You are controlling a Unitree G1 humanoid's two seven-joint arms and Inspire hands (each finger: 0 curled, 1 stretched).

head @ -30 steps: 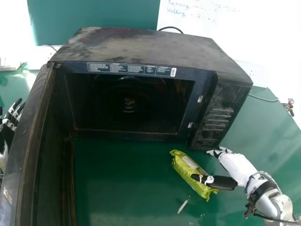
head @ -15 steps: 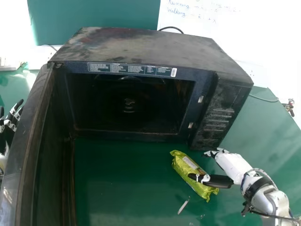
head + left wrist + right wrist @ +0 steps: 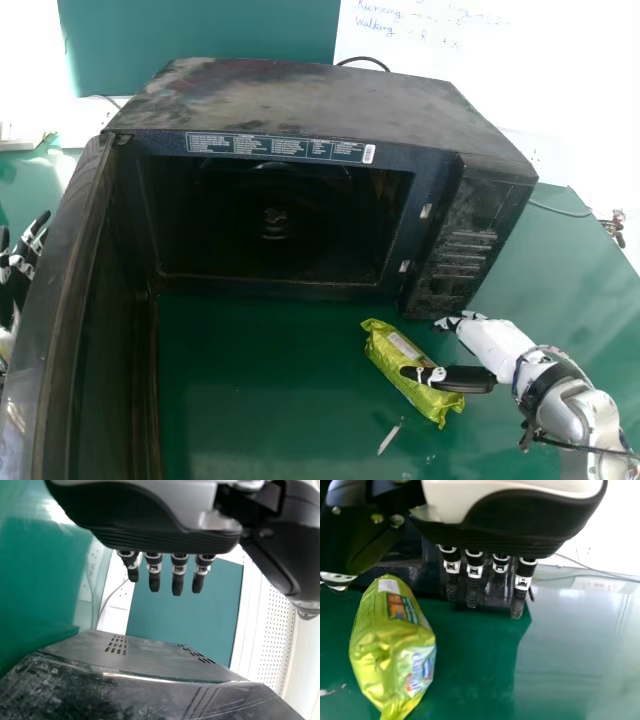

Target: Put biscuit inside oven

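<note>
Count one oven [image 3: 330, 95], one open door [image 3: 65, 290], one biscuit packet [image 3: 392, 355], one white scrap [image 3: 389, 439], two hands. Note pale marks inside dark cavity [image 3: 220, 225]. Find packet outside, lying on green table [image 3: 250, 380] near oven's front edge; see tabletop between packet and door. Mark right hand [image 3: 490, 345] released, fingers straight, thumb over packet; left hand [image 3: 22, 268] released, beyond door.

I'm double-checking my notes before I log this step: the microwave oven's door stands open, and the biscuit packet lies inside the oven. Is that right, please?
Not quite: the biscuit packet lies outside the microwave oven, on the green table in front of it, as the head view shows. The door does stand open.
</note>
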